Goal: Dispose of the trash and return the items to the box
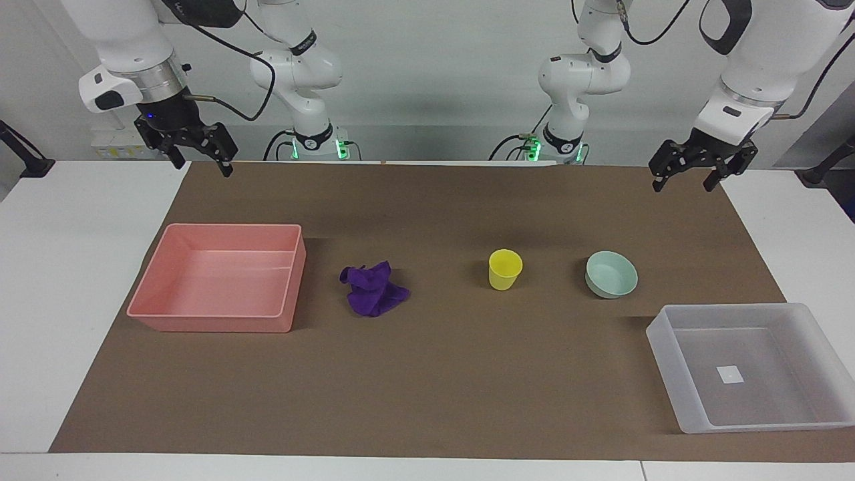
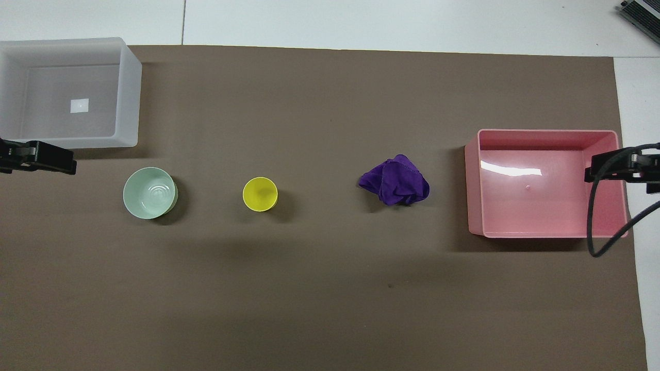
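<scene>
The trash, a crumpled purple cloth (image 1: 373, 289) (image 2: 395, 180), lies on the brown mat beside the pink bin. The items stand apart from each other: a yellow cup (image 1: 504, 268) (image 2: 260, 194), upright near the mat's middle, and a mint-green bowl (image 1: 611, 274) (image 2: 149, 192) toward the left arm's end. The box (image 1: 801, 314) (image 2: 129, 93), translucent with a white square on its bottom, sits farther from the robots than the bowl. My left gripper (image 1: 683, 186) hangs open and holds nothing, over the mat toward the left arm's end. My right gripper (image 1: 204, 167) hangs open over the pink bin.
A pink rectangular bin (image 1: 220, 324) (image 2: 474, 180) stands with nothing in it at the right arm's end of the mat. The brown mat (image 1: 427, 387) covers most of the white table. Both arms wait raised near their bases.
</scene>
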{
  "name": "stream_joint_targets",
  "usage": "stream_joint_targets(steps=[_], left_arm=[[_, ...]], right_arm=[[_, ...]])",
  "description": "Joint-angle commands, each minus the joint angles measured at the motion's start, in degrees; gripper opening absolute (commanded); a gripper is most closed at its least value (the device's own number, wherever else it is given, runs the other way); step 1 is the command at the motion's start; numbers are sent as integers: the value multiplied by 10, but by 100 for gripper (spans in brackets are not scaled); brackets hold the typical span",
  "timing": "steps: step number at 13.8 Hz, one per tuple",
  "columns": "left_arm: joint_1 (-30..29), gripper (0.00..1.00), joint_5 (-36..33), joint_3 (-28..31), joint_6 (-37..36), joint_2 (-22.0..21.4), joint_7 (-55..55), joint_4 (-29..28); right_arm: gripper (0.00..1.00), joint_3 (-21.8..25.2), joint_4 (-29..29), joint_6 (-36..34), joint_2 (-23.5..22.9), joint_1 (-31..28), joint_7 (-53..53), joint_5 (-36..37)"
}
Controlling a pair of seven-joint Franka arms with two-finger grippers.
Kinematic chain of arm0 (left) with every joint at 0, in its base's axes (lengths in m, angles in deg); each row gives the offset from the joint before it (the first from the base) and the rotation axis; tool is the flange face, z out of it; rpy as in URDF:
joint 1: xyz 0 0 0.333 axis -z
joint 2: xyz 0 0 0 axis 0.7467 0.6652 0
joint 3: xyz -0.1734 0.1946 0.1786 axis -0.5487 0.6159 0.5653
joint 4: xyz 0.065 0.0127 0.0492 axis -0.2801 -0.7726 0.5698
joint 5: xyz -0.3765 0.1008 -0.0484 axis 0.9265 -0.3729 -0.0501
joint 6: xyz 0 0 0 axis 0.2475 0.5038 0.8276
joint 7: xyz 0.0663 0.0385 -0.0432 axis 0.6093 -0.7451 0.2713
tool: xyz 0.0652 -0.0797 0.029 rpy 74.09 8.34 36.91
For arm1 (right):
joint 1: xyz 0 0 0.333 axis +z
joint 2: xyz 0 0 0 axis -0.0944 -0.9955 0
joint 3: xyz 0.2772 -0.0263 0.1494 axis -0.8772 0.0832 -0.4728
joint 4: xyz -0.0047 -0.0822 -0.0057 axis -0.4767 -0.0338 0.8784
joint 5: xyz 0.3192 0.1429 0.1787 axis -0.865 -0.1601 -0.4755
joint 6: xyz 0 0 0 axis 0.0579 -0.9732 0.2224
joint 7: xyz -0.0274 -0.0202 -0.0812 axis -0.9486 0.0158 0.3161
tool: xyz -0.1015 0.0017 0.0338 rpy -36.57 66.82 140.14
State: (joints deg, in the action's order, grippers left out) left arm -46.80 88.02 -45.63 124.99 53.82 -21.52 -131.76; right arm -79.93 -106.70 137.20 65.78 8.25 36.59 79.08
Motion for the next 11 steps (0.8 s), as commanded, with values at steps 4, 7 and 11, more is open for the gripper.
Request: stream_joint_targets(steps=[4, 7, 11], left_arm=[[-7, 100, 6, -3, -2, -17, 3, -15], [0, 100, 5, -4, -11, -19, -3, -18], [-8, 100, 5, -5, 37, -37, 3, -62]], right_arm=[[100, 2, -11, -16, 10, 1, -31, -5], [100, 2, -22, -13, 17, 1, -25, -7], [100, 2, -22, -13, 17, 1, -31, -7]])
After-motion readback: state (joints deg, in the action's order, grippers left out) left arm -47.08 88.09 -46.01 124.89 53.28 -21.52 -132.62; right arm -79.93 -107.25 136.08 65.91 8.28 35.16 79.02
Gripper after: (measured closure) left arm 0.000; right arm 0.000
